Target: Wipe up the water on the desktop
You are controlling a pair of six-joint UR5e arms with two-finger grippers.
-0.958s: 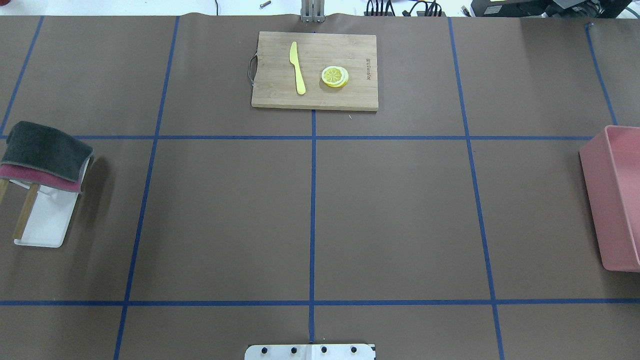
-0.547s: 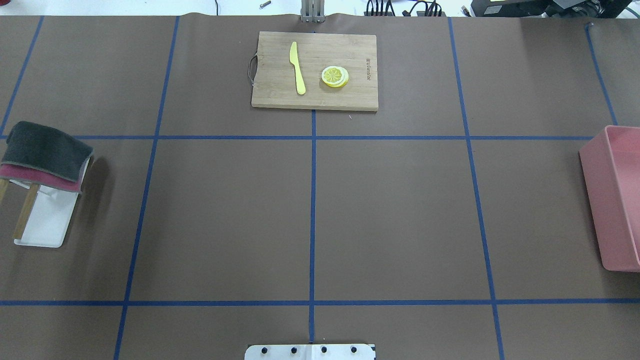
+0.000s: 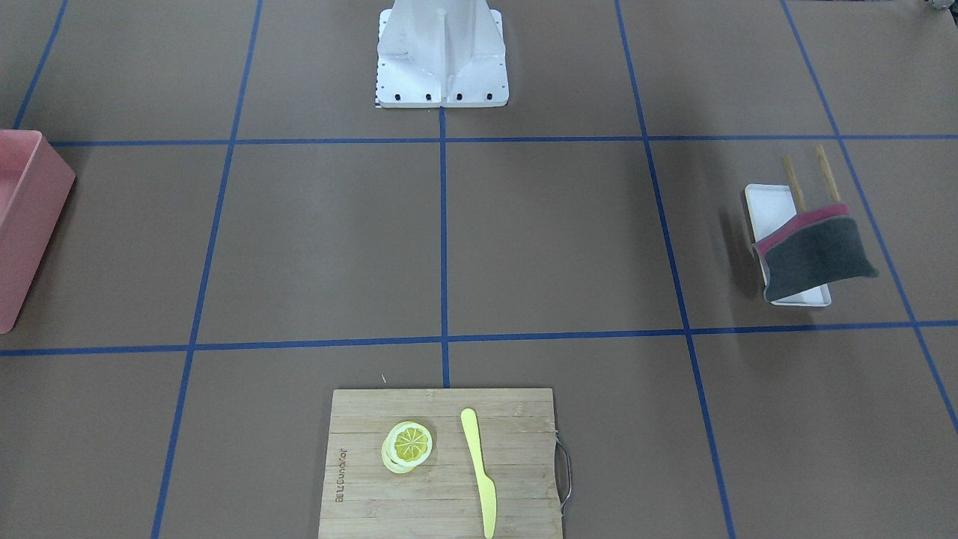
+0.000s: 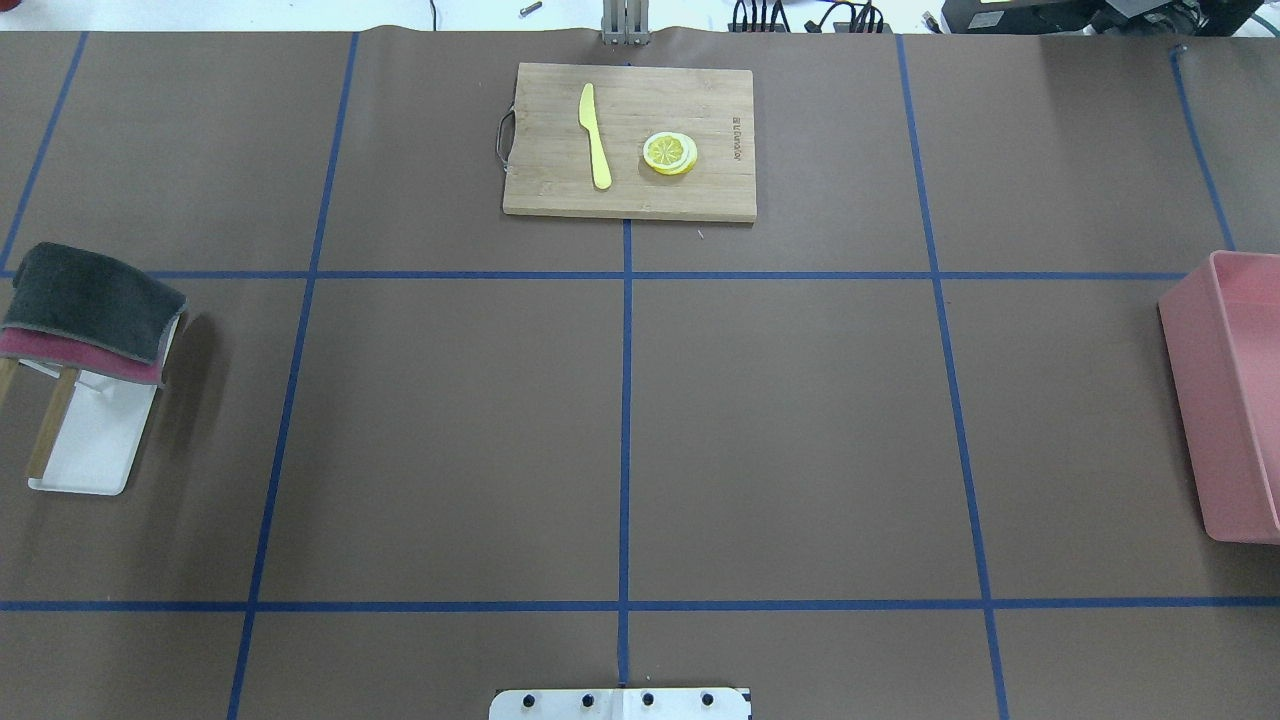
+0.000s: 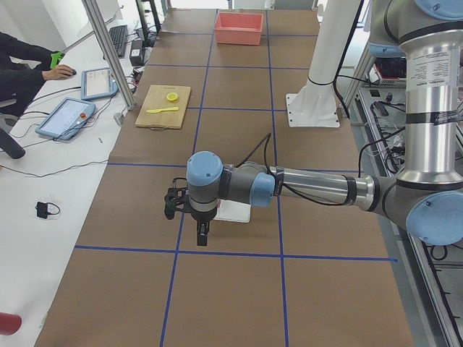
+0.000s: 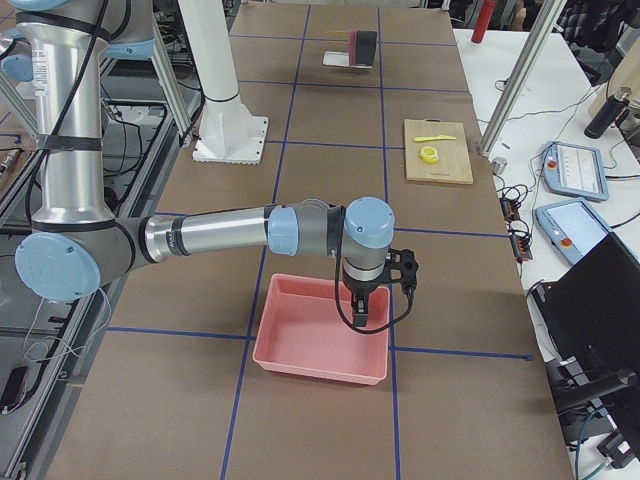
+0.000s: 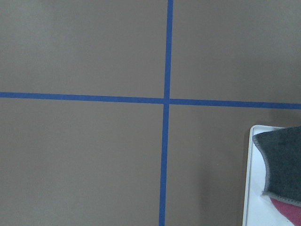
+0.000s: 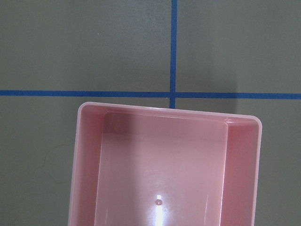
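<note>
The desktop (image 4: 450,430) is a wide brown surface with a grid of blue tape; I see no water on it. A dark grey cloth (image 4: 90,298) lies over a red cloth (image 4: 75,358) on a small rack at the robot's left. Neither gripper shows in the overhead or front-facing view. In the exterior left view my left gripper (image 5: 200,233) points down over the desktop beside the rack's white tray (image 5: 235,211). In the exterior right view my right gripper (image 6: 362,312) hangs over the pink bin (image 6: 320,345). I cannot tell whether either is open or shut.
A bamboo cutting board (image 4: 630,140) at the far middle carries a yellow knife (image 4: 595,135) and a lemon slice (image 4: 670,153). The pink bin (image 4: 1235,390) stands at the robot's right edge. The robot's base plate (image 4: 620,703) is at the near edge.
</note>
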